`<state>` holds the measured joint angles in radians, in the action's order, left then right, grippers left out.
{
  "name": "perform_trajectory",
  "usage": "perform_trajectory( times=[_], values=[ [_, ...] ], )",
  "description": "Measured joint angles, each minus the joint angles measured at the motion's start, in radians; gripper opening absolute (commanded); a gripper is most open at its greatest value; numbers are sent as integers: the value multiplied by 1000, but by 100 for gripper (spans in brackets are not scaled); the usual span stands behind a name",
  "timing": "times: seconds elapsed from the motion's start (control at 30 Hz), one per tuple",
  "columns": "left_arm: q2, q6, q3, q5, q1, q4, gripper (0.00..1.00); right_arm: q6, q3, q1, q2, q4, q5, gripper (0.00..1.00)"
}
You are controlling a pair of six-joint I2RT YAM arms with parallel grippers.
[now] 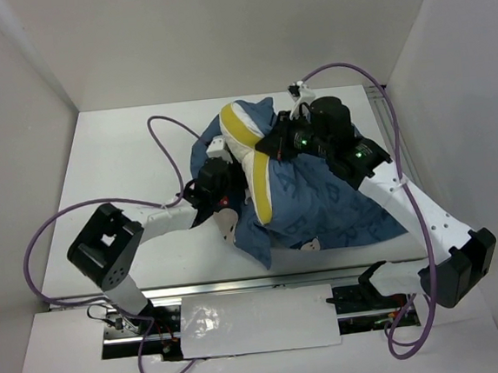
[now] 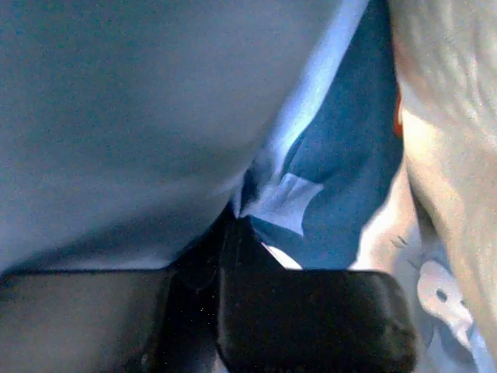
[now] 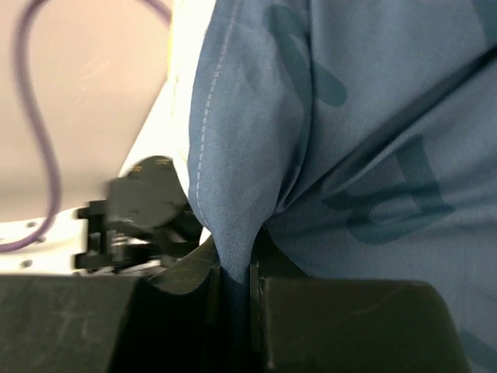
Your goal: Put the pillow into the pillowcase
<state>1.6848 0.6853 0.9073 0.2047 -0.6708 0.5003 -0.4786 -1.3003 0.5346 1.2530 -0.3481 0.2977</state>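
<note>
Two pincers pinch the pillowcase (image 1: 337,200). The left pincer (image 2: 233,221) is clenched on a fold of cloth, I think to keep the mouth wide. The pillow (image 1: 253,176) sits between both, half covered. The right pincer (image 3: 233,268) grasps the hem, probably to draw it over the pillow.

The top camera sits above and behind the arm bases and looks steeply down on the whole table (image 1: 116,163), far enough back to hold the left arm (image 1: 106,243), the right arm (image 1: 435,222) and the blue pillowcase (image 1: 338,205). Each wrist camera looks out along its own fingers from very close, with the left gripper (image 2: 225,241) and right gripper (image 3: 233,272) at the bottom edge and cloth filling most of the rest. All three views share that cloth, and the right wrist view also catches a blurred dark shape (image 3: 144,210), possibly the left arm.
</note>
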Motion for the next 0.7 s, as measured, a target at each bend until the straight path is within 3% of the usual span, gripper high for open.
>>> perform_trajectory(
  times=[0.23, 0.43, 0.7],
  values=[
    [-331, -55, -159, -14, 95, -137, 0, 23, 0, 40, 41, -109, -248, 0],
    [-611, -121, -159, -213, 247, -356, 0, 42, -1, 129, 220, -120, -463, 0],
    [-658, -142, -148, -354, 448, -584, 0, 68, 37, 188, 302, -49, -509, 0]
  ],
)
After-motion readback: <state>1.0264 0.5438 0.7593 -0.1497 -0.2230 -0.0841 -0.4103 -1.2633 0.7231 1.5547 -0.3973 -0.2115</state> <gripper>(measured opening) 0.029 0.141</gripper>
